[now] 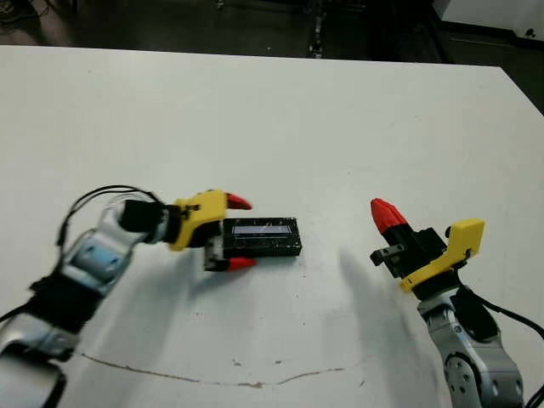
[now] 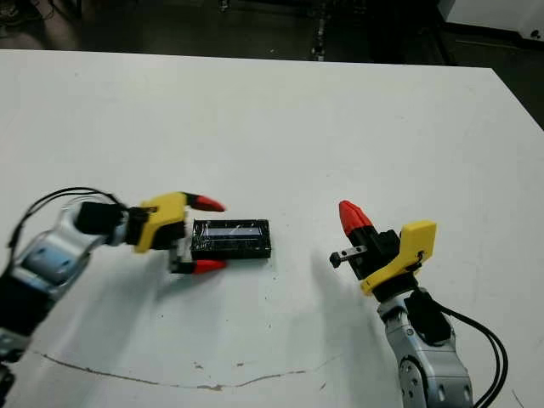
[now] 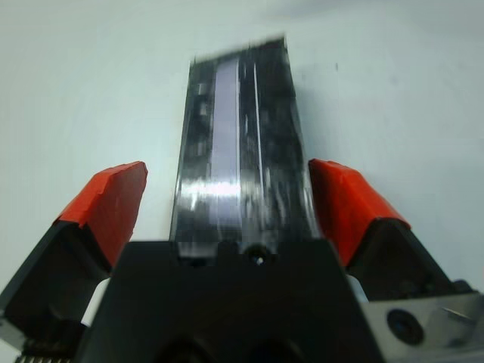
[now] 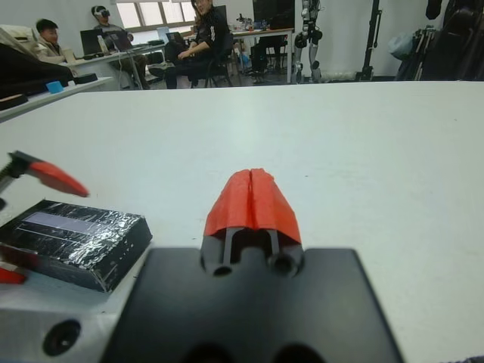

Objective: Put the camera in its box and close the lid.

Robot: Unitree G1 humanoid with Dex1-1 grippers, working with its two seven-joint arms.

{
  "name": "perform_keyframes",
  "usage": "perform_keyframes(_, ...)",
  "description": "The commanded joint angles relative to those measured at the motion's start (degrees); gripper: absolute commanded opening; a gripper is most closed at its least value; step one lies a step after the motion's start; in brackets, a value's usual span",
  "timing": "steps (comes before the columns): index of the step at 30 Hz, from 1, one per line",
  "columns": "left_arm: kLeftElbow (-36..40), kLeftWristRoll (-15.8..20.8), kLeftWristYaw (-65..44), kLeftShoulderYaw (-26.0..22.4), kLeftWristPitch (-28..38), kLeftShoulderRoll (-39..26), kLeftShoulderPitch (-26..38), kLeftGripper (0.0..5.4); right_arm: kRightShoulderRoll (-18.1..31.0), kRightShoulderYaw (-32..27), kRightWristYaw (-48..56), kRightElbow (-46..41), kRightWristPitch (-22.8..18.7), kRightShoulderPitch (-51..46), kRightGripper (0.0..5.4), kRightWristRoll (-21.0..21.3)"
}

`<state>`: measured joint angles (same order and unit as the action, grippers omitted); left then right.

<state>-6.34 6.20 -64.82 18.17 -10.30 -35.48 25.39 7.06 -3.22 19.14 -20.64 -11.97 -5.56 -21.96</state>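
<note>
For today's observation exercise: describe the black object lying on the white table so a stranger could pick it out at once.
Start at the white table and find the left gripper with its open red-tipped fingers. Between them lies the closed box, a black rectangular block. Its glossy, crinkled surface with a pale silvery stripe sets it apart; the shut right gripper stands well away.

White table (image 1: pixel 357 110), closed black box (image 1: pixel 262 237) lying near centre — crinkled glossy top

closed box on table (image 1: pixel 340 119) — left gripper (image 1: pixel 237 233) astride its left end | right gripper (image 1: pixel 387 214) well right
</note>
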Motion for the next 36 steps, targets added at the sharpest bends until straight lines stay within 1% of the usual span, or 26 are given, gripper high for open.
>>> perform_keyframes(1, -0.7, -0.8, -1.7, -1.4, -2.6, -5.3, -5.7, 5.39, 0.6, -0.2, -0.1, 0.1, -0.5, -0.6, 0.00, -0.2)
perform_keyframes(4, -0.8, 0.6, -1.7, -3.5, -1.7, -7.1, -7.5, 5.39, 0.6, -0.1, 0.0, 0.2, -0.6, -0.5, 0.00, -0.3)
perform_keyframes(8, -0.7, 0.9, 0.0, -6.2, -2.6, -9.0, -9.1, 5.39, 0.5, 0.0, 0.0, 0.2, -0.7, -0.5, 0.00, -0.4)
perform_keyframes(10, -0.8, 0.5, 1.3, -7.5, -1.8, -9.5, -9.7, 5.39, 0.4, 0.0, 0.0, 0.1, -0.9, -0.6, 0.00, -0.5)
perform_keyframes(12, -1.3, 0.3, 3.9, -9.7, -0.1, -9.5, -10.4, 5.39, 0.5, 0.2, 0.1, 0.2, -0.7, -0.5, 0.00, -0.3)
perform_keyframes(13, -0.8, 0.2, 6.4, -11.3, -0.7, -9.4, -10.8, 5.39, 0.6, 0.2, 0.1, 0.3, -0.6, -0.5, 0.00, -0.2)
perform_keyframes(14, 0.4, 1.1, 9.6, -13.7, -3.2, -8.7, -11.3, 5.39, 0.6, 0.2, 0.3, 0.5, -0.4, -0.4, 0.00, -0.2)
perform_keyframes(15, 2.1, 2.2, 12.7, -16.2, -6.2, -7.8, -11.8, 5.39, 0.6, 0.2, 0.4, 0.6, -0.3, -0.4, 0.00, -0.3)
perform_keyframes(17, 8.4, 4.1, 21.4, -21.7, -12.1, -4.2, -13.8, 5.39, 0.6, 0.2, 0.4, 0.5, -0.6, -0.4, 0.00, -0.6)
perform_keyframes(18, 11.7, 5.1, 26.1, -24.3, -13.9, -1.3, -14.7, 5.25, 0.5, 0.3, 0.4, 0.5, -0.6, -0.4, 0.00, -0.6)
perform_keyframes(19, 14.6, 6.3, 30.4, -26.4, -15.1, 2.0, -15.3, 5.20, 0.5, 0.3, 0.3, 0.5, -0.6, -0.4, 0.00, -0.5)
perform_keyframes(21, 18.9, 8.4, 36.9, -28.6, -14.7, 8.3, -16.0, 4.95, 0.5, 0.4, 0.3, 0.5, -0.6, -0.2, 0.00, -0.6)
perform_keyframes(23, 22.5, 10.7, 40.8, -28.8, -13.0, 14.0, -16.7, 4.68, 0.5, 0.4, 0.3, 0.7, -0.7, -0.1, 0.00, -0.7)
perform_keyframes(25, 25.3, 12.4, 43.0, -27.9, -11.4, 18.3, -17.2, 4.36, 0.4, 0.5, 0.3, 0.7, -0.8, 0.1, 0.00, -0.9)
perform_keyframes(27, 26.9, 13.1, 43.7, -25.8, -8.6, 21.8, -17.5, 4.06, 0.5, 0.5, 0.0, 0.5, -1.0, 0.1, 0.00, -0.9)
perform_keyframes(29, 28.2, 14.4, 44.3, -23.3, -7.7, 25.3, -17.7, 3.74, 0.4, 0.5, -0.3, 0.3, -1.0, 0.1, 0.00, -0.9)
perform_keyframes(32, 29.5, 15.2, 44.8, -19.3, -8.7, 27.9, -18.0, 3.30, 0.3, 0.6, -0.6, 0.2, -0.9, 0.2, 0.00, -0.7)
perform_keyframes(34, 30.4, 15.9, 45.8, -17.0, -11.5, 29.0, -17.9, 2.99, 0.3, 0.6, -0.4, 0.6, -0.6, 0.4, 0.00, -0.8)
perform_keyframes(36, 31.8, 16.2, 48.2, -14.7, -16.1, 30.0, -17.9, 2.70, 0.3, 0.7, -0.5, 0.6, -0.7, 0.5, 0.00, -0.6)
